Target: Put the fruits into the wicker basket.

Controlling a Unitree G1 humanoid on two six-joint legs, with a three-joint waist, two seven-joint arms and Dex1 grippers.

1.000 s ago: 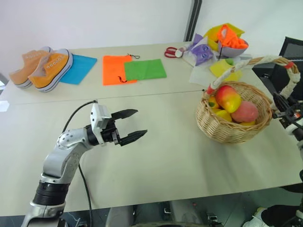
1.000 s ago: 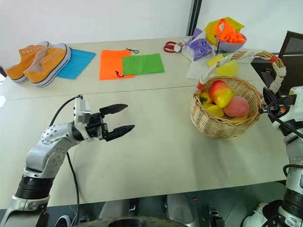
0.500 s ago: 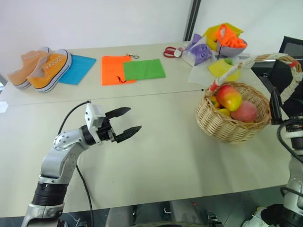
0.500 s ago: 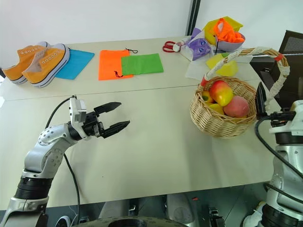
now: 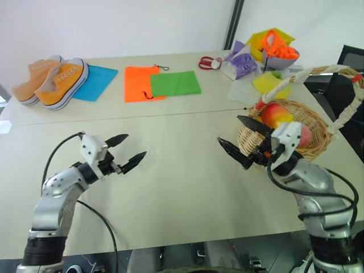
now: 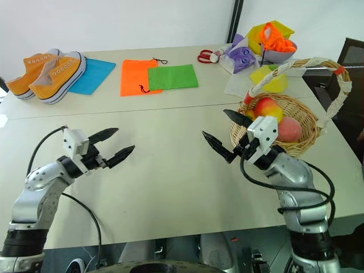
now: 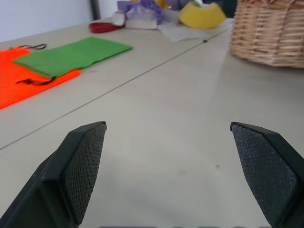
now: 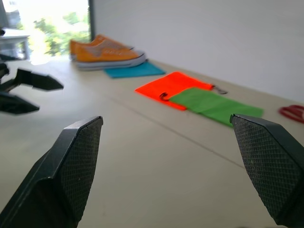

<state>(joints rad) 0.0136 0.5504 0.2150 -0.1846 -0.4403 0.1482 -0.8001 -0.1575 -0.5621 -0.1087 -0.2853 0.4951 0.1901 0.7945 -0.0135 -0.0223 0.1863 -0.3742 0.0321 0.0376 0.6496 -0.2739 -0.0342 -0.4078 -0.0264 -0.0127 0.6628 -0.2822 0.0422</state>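
Head views: both claws released and empty above the tabletop (image 6: 170, 187), left claw (image 6: 112, 144), right claw (image 6: 223, 135) just beside the basket (image 6: 296, 149). Mango (image 6: 265, 107) and peach (image 6: 288, 128) lie in the basket.
Left wrist: basket wall, green cloth (image 7: 71, 56).
Right wrist: sneakers (image 8: 102, 51), orange cloth (image 8: 168, 86).
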